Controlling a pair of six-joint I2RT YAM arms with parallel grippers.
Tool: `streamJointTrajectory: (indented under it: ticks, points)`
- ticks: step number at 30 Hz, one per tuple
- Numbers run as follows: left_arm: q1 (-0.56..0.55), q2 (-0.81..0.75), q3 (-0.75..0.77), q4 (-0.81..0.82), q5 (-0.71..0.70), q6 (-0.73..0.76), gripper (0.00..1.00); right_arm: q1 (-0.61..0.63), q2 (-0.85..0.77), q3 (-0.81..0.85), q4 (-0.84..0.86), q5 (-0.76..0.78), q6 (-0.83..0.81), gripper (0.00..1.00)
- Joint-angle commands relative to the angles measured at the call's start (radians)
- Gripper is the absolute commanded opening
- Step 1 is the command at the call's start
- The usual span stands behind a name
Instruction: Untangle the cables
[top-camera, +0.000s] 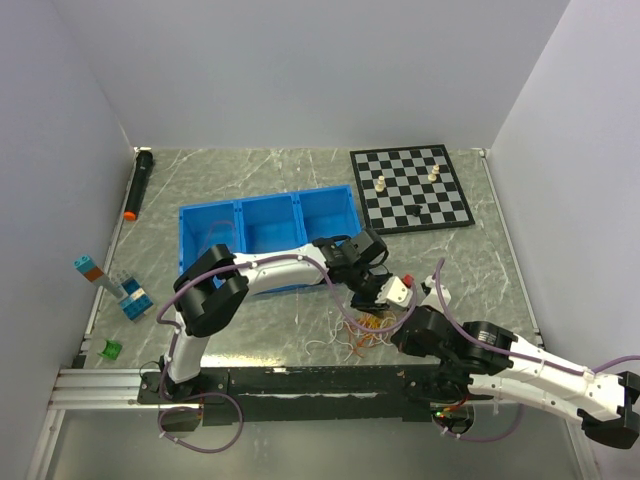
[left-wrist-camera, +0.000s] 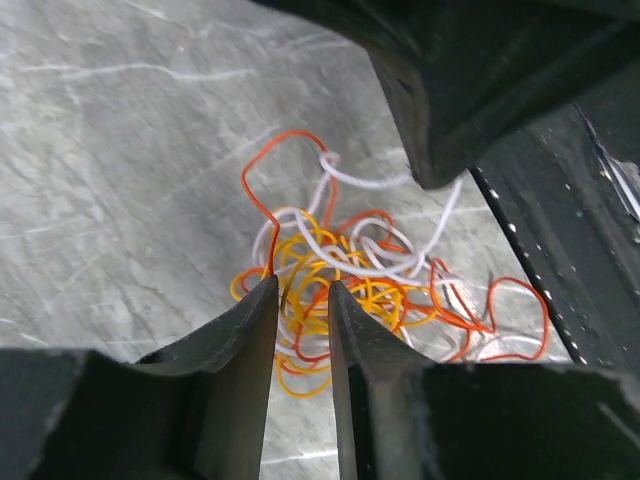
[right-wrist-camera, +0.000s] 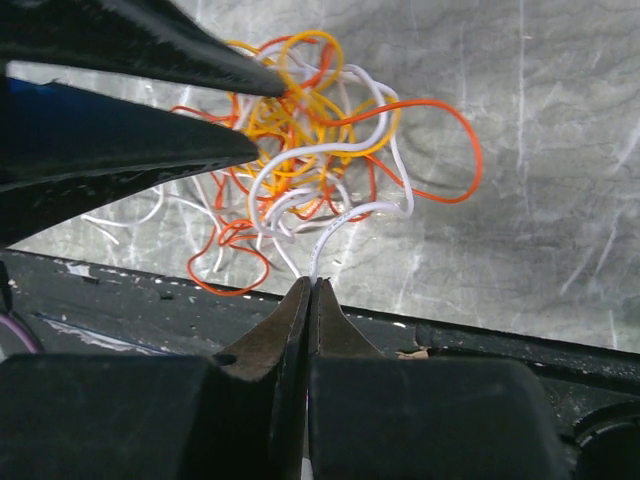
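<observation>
The cables (top-camera: 366, 326) are a tangle of thin red, orange and white wires on the grey table near its front edge. In the left wrist view the tangle (left-wrist-camera: 345, 275) lies just beyond my left gripper (left-wrist-camera: 301, 287), whose jaws stand a narrow gap apart over it, with wires showing through the gap. My right gripper (right-wrist-camera: 311, 287) is shut partway along a white cable (right-wrist-camera: 335, 218) that leads up into the tangle (right-wrist-camera: 300, 130). In the top view the left gripper (top-camera: 385, 297) and the right gripper (top-camera: 398, 332) sit close together at the tangle.
A blue three-compartment bin (top-camera: 192, 232) stands behind the left arm. A chessboard (top-camera: 400, 170) with a few pieces lies at the back right. A black marker (top-camera: 138, 183) and coloured blocks (top-camera: 128, 297) are at the left. A black rail (top-camera: 300, 380) runs along the front edge.
</observation>
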Motion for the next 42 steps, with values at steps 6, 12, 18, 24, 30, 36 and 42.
streamJointTrajectory:
  ticks: [6, 12, 18, 24, 30, 36, 42]
  points:
    - [-0.009, -0.02, -0.035, 0.065, -0.018, -0.01, 0.12, 0.008, -0.008, 0.046, 0.028, 0.034, -0.007, 0.0]
    - [0.019, -0.098, -0.101, 0.06, -0.1, -0.033, 0.01, 0.008, 0.003, 0.057, 0.04, 0.039, -0.021, 0.0]
    - [0.143, -0.336, -0.164, 0.034, -0.205, -0.176, 0.01, 0.008, 0.08, 0.077, 0.109, 0.053, -0.072, 0.0]
    - [0.222, -0.614, -0.152, -0.137, -0.214, -0.234, 0.01, 0.002, 0.149, 0.11, 0.141, 0.094, -0.107, 0.0]
    - [0.223, -0.882, -0.091, -0.358, -0.257, -0.19, 0.01, -0.066, 0.225, 0.138, 0.161, 0.076, -0.133, 0.0]
    - [0.223, -1.036, 0.084, -0.376, -0.448, -0.199, 0.01, -0.15, 0.327, 0.1, 0.214, 0.014, -0.149, 0.0]
    - [0.222, -1.122, 0.153, 0.004, -0.746, -0.17, 0.01, -0.14, 0.394, 0.028, 0.258, -0.022, -0.089, 0.0]
